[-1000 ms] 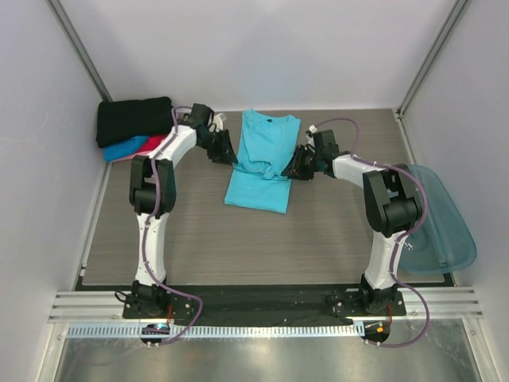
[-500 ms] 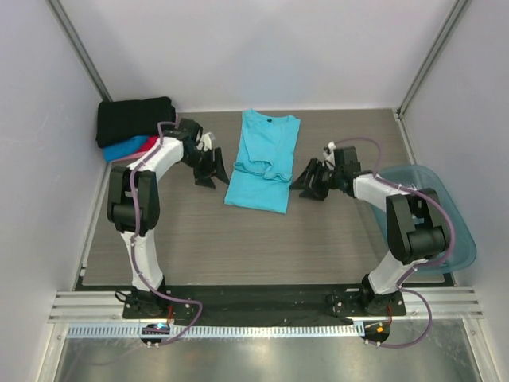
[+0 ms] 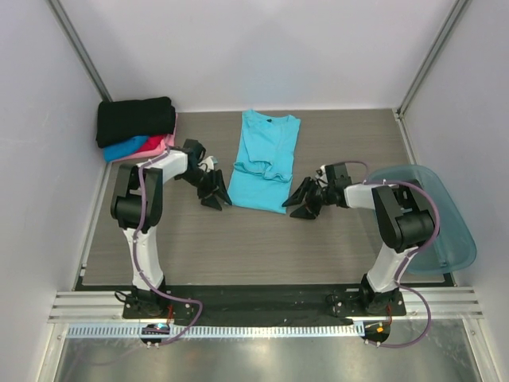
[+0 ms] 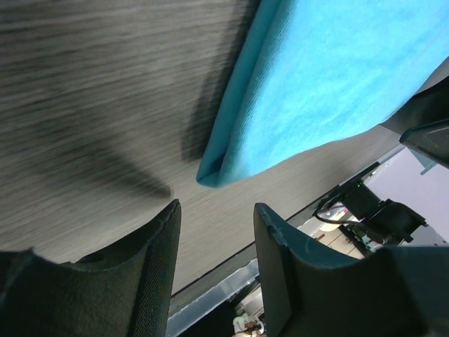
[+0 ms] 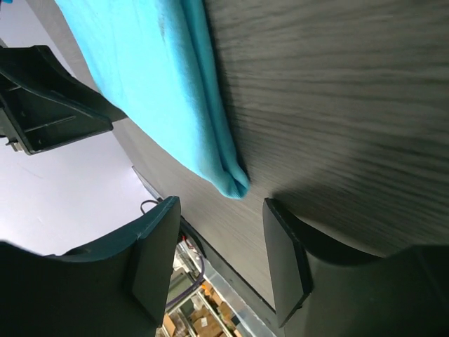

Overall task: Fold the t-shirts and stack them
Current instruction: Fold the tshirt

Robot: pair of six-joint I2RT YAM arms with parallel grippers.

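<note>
Both arms have swung back from the shirt's waist toward its near hem over the last second, and their jaws have parted. At far left the folded stack (image 3: pixel 135 131) waits in the back corner, the black t-shirt (image 3: pixel 135 118) on top, the blue t-shirt (image 3: pixel 121 150) and pink-red t-shirt (image 3: pixel 157 143) showing beneath. Your left gripper (image 3: pixel 215 196) is released and empty, low over the table (image 3: pixel 238 247). The near left corner (image 4: pixel 210 175) of the cloth lies just ahead of its fingers (image 4: pixel 151 267), apart from them.

The turquoise t-shirt (image 3: pixel 266 151) lies mid-table as a long strip with its sleeves folded in and its collar at the far end. Your right gripper (image 3: pixel 301 205) mirrors the left: released, holding nothing, with the near right corner (image 5: pixel 235 184) just ahead. The teal tub (image 3: pixel 449 239) sits at far right.

For this fold, slide a finger under each corner and pinch every layer. The wrist views are blurred, so how many layers lie there is unclear. Close both grippers together, then carry the hem evenly toward the collar.
</note>
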